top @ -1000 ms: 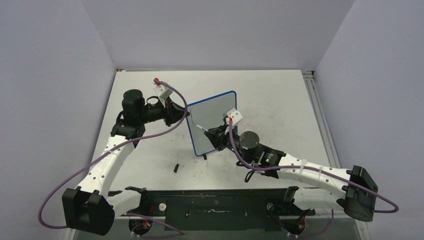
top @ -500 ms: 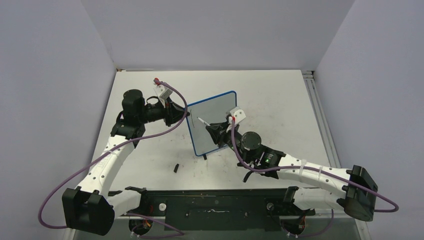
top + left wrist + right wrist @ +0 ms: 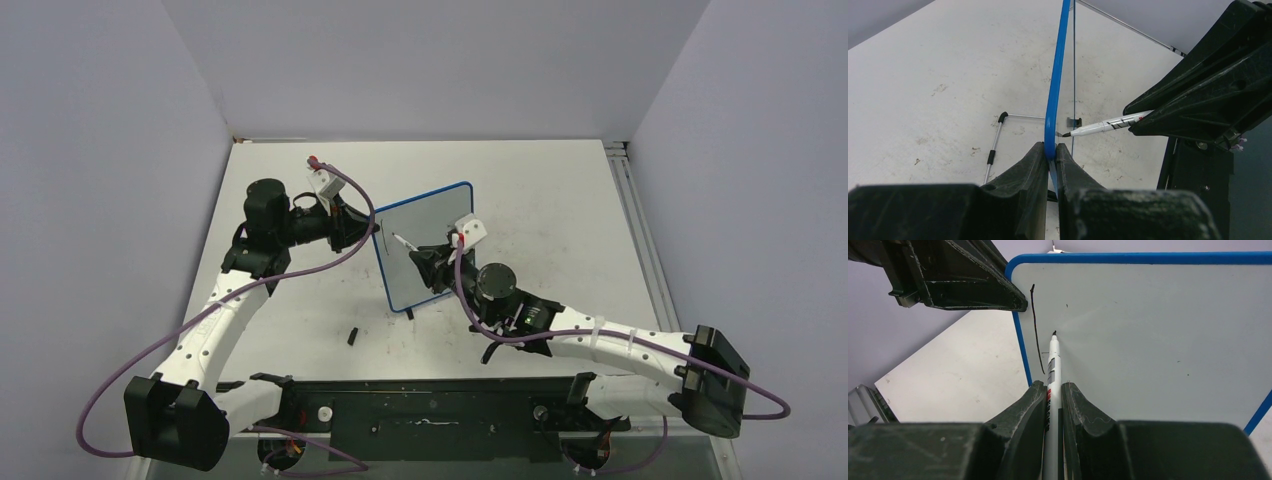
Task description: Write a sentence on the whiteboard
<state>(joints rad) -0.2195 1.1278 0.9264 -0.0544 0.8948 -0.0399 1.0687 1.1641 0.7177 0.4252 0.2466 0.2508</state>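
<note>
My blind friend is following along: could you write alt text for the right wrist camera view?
The right tool grips a marker, its tip at a blue-framed whiteboard bearing one black vertical stroke. The left tool grips the board's left edge.

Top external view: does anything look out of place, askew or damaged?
Only a small black loose piece lying on the white table, near the blue-framed whiteboard; it is too small to identify. Nothing else stands out.

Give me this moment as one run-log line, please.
left gripper: shut on whiteboard edge | right gripper: shut on marker, tip at whiteboard | written: one vertical stroke
</note>
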